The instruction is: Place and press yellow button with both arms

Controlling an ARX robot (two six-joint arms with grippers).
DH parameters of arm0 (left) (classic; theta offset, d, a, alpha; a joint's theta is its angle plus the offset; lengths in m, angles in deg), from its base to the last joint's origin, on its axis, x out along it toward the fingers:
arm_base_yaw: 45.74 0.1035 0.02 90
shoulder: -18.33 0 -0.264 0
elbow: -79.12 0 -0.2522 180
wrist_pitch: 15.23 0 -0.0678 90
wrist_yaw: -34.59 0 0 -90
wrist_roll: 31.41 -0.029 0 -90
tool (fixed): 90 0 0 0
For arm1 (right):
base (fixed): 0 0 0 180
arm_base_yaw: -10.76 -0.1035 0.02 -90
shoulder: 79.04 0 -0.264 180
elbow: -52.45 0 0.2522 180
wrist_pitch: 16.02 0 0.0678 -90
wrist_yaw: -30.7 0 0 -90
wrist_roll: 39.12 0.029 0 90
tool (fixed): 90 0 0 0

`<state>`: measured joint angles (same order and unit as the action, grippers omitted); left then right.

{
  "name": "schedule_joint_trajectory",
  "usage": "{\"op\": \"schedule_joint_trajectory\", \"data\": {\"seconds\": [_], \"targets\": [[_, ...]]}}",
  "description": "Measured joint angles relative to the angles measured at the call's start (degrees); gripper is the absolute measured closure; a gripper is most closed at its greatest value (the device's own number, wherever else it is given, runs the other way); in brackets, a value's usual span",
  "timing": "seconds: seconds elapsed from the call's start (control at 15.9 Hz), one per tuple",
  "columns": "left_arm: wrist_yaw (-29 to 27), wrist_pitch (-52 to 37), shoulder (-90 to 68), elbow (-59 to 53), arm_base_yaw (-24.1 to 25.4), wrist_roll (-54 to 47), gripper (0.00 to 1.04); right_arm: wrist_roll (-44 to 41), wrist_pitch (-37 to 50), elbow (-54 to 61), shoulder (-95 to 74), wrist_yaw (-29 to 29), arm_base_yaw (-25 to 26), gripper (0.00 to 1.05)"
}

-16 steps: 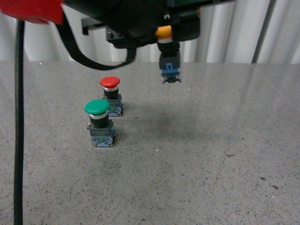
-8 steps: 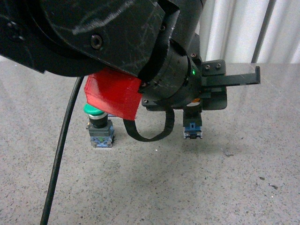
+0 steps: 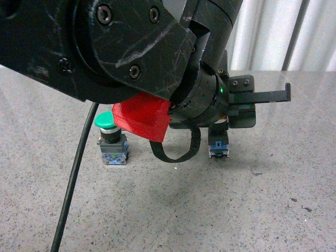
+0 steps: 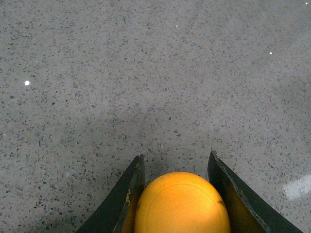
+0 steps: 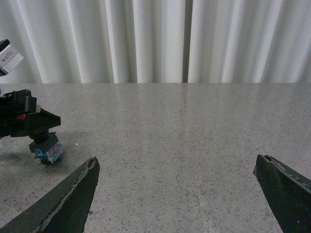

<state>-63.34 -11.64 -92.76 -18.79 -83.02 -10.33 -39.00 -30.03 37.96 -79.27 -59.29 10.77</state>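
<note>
- Yellow button (image 4: pixel 182 204) is pinched at its cap by the left pincer (image 4: pixel 176 156), with its base right at the counter (image 4: pixel 146 73); contact unclear.
- Right pincer (image 5: pixel 176 162) is spread wide, well apart from the button.

Your left arm (image 3: pixel 121 47) is filling most of the front view, its scuffed black housing carrying a red block (image 3: pixel 142 118) on the underside. The left claw (image 4: pixel 177 164) is clamping the yellow button (image 4: pixel 182 204), with a finger pressing each side of the cap. Your right claw (image 5: pixel 177 194) is hanging with its jaws spread wide apart, holding nothing between them.
</note>
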Motion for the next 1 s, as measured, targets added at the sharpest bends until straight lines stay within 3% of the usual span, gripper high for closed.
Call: {"op": "schedule_joint_trajectory", "data": {"seconds": [0.19, 0.63, 0.82, 1.0], "targets": [[-0.4, -0.6, -1.1, 0.5, 0.0, -0.1, 0.71, 0.0, 0.0, 0.0, 0.0, 0.0, 0.0, 0.07], [-0.7, -0.5, -1.7, 1.3, 0.0, -0.1, 0.06, 0.0, 0.0, 0.0, 0.0, 0.0, 0.0, 0.07], [-2.1, -3.7, 3.2, 0.5, 1.3, -2.5, 0.07, 0.0, 0.0, 0.0, 0.0, 0.0, 0.0, 0.07], [-6.1, -8.9, 19.1, -4.2, 7.6, -10.7, 0.07, 0.0, 0.0, 0.0, 0.0, 0.0, 0.0, 0.07]]}}
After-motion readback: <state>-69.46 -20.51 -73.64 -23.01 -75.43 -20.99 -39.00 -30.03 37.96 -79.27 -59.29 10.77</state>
